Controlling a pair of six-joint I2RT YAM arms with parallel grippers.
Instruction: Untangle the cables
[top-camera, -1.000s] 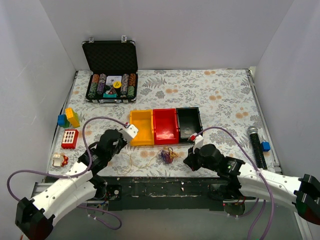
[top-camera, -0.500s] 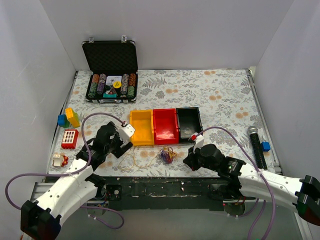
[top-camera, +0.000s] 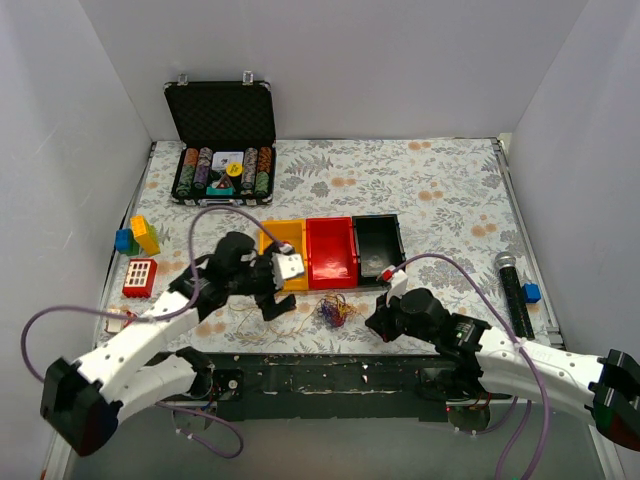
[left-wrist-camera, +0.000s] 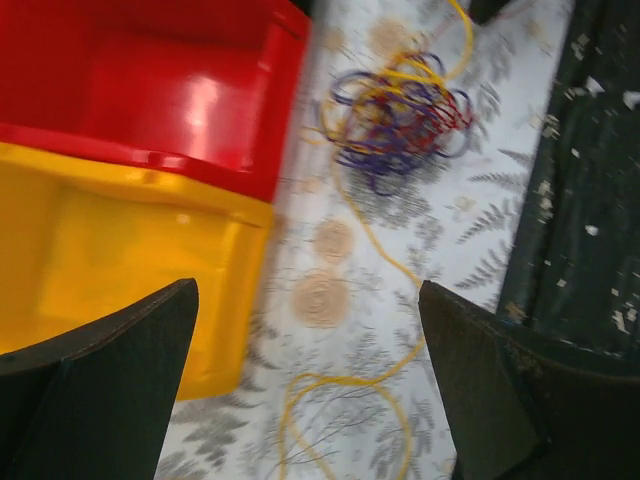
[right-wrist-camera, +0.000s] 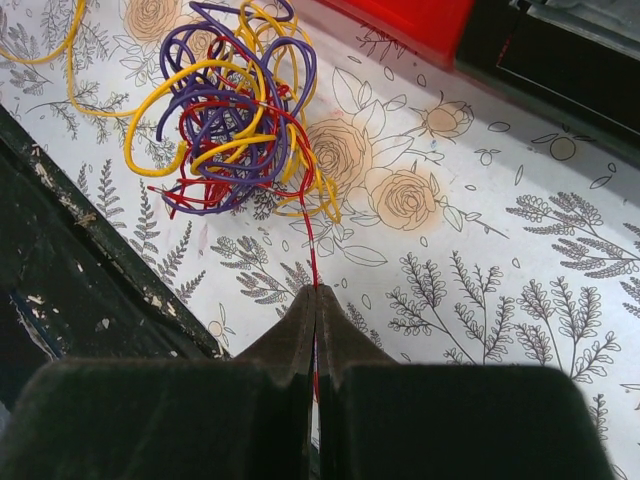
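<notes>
Right wrist view: the cables (right-wrist-camera: 235, 110) lie in a loose knot of yellow, purple and red wire on the flowered counter (right-wrist-camera: 520, 230), just off the near edge of the red bin (right-wrist-camera: 405, 20). A single red strand (right-wrist-camera: 309, 240) runs out of the knot and into the right tool (right-wrist-camera: 316, 292), whose fingers are pressed together, pinching that strand close to the counter's dark front rim. Seen from the top external camera, this tool sits to the near right of the red bin, a little apart from the knot.

On the knot's other side, a yellow strand (left-wrist-camera: 375, 240) trails away across the counter and loops in front of the yellow bin (left-wrist-camera: 120, 250), which stands against the red bin's left wall. The left tool (left-wrist-camera: 307, 290) hangs over that loop with its fingers spread wide, gripping nothing. A black bin (top-camera: 378, 245) stands against the red bin's right wall. Well behind the red bin, an open case of poker chips (top-camera: 220, 130) rests at the counter's far left corner.
</notes>
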